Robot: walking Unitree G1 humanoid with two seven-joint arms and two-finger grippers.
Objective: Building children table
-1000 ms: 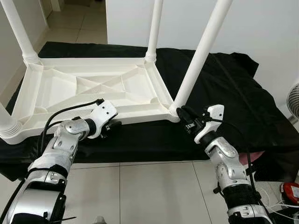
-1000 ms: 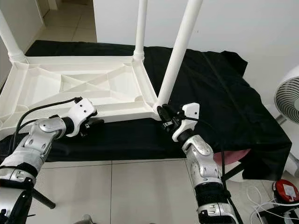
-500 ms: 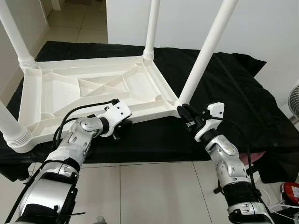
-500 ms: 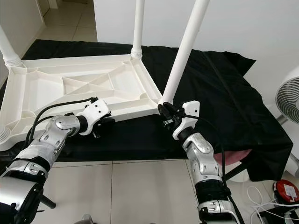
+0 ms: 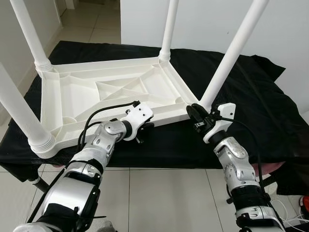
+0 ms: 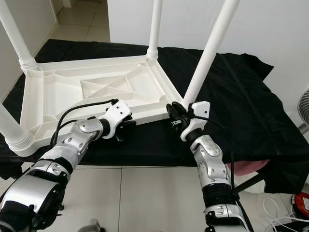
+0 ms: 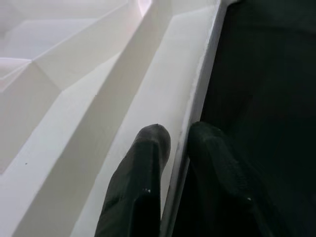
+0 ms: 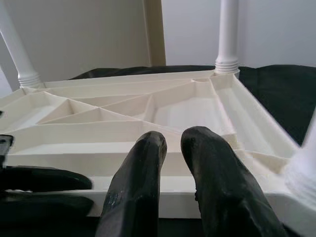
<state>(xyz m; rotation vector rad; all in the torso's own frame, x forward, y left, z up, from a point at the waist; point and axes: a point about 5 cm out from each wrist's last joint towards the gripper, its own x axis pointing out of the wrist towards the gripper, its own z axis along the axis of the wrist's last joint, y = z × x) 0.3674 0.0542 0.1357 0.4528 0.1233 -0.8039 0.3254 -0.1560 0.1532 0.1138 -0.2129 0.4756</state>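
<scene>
A white plastic children's table [image 5: 82, 92] lies upside down on a black cloth [image 5: 251, 106], with its legs pointing up. My left gripper [image 5: 142, 131] is shut on the table's near rim [image 5: 164, 113]; in the left wrist view its fingers [image 7: 143, 163] sit on either side of the thin rim edge. My right gripper [image 5: 193, 112] is at the near right corner, beside the base of the near right leg [image 5: 231, 53]. Its fingers [image 8: 143, 168] are close together in front of the rim, with nothing seen between them.
The cloth-covered platform ends at a tiled floor [image 5: 159, 193] right before me. A white wall [image 5: 207, 24] stands behind. The near left leg [image 5: 19, 106] rises close to my left arm. A fan [image 6: 304, 104] and a red object [image 6: 303, 200] sit at the far right.
The table's near right corner has swung to the right and a little away. My left gripper has moved right with the near rim, and the right gripper has stayed at the corner. The camera has shifted too.
</scene>
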